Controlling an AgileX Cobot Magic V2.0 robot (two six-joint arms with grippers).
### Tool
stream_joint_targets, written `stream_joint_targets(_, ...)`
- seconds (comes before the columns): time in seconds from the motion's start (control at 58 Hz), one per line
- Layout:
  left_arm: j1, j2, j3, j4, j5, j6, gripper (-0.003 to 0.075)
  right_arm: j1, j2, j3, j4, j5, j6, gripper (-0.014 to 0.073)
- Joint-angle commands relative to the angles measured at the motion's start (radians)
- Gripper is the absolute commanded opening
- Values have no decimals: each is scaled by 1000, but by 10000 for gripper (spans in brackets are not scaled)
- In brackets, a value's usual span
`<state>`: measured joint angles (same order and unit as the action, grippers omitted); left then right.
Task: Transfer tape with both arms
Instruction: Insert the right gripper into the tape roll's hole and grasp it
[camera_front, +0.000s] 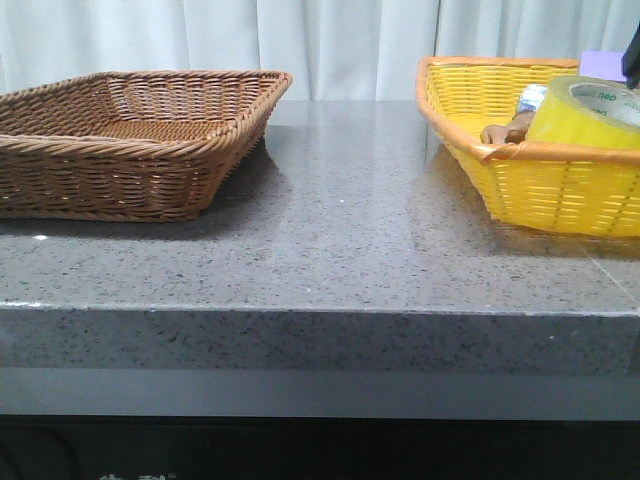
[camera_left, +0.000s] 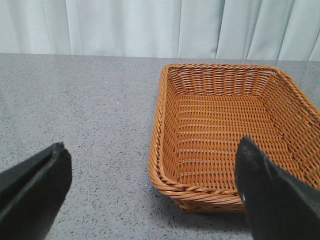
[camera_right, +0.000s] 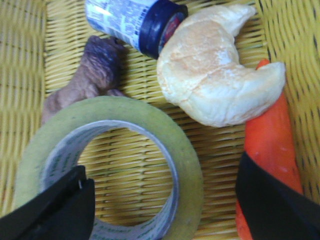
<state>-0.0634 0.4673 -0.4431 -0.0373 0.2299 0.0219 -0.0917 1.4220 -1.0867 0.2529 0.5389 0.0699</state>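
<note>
- Right claw (camera_right: 162, 200): spread wide, straddling the tape (camera_right: 107, 170) at the frame's lower left, positioned for pickup
- Left claw (camera_left: 150, 195): spread, empty, poised by the brown basket (camera_left: 165, 150), likely awaiting handover

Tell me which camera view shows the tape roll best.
The right wrist view: the tape fills it, ring and inner core visible from above, lying in the yellow basket. The front view shows only its upper part above the basket rim. The left wrist view misses it entirely.
</note>
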Motion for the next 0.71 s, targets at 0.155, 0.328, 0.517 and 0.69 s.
stream_joint_targets(0.155,0,8,-36,-9,-77,-7,652,-3,27,-35,-2,-86,1,589)
stream_joint_targets(0.328,0,8,-36,-9,-77,-7,652,-3,55,-35,-2,-89,1,566)
stream_joint_targets(0.517,0,8,-36,-9,-77,-7,652,-3,58,-35,-1,-88,1,326)
stream_joint_targets(0.69,0,8,-36,-9,-77,-7,652,-3,58,-35,7,-85,1,113)
